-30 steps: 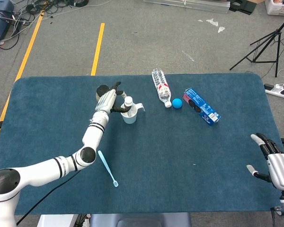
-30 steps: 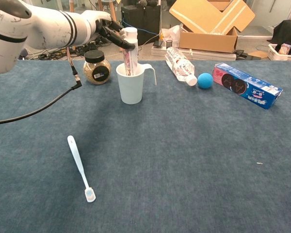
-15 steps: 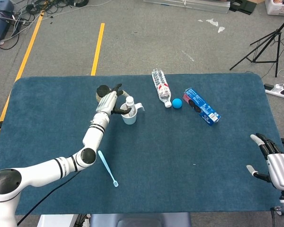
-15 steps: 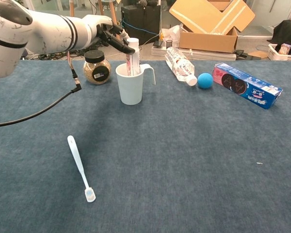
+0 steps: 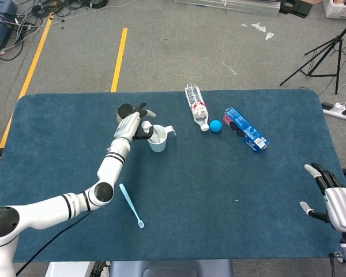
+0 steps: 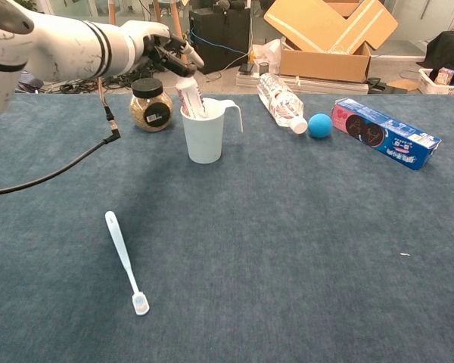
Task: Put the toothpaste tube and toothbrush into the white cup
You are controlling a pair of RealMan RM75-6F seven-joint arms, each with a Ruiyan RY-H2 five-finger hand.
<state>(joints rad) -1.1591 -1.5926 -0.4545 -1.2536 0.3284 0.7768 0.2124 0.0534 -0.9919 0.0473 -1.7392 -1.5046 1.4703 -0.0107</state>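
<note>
The toothpaste tube (image 6: 191, 97) stands w/ its lower end inside the white cup (image 6: 205, 131), leaning left, cap end up against the left hand (image 6: 165, 54). That hand sits above and just left of the cup rim; its fingers (image 6: 183, 60) curl over the tube's cap, touching or nearly touching it, but whether they actually grip can't be told from either view. The toothbrush (image 6: 125, 263) lies flat on the blue table cloth (image 6: 303, 249), well apart from the cup, nearer the robot, bristle head toward the near edge. The right hand (image 5: 333, 195) hovers above the table's near right corner (head view only), fingers spread, holding nothing. Behind the cup to the left: a jar (image 6: 150, 103) w/ a black lid. To the right: a water bottle (image 6: 281, 101) on its side, a blue ball (image 6: 319, 125) just beside its cap, then a blue box (image 6: 384, 142) lying flat.
</note>
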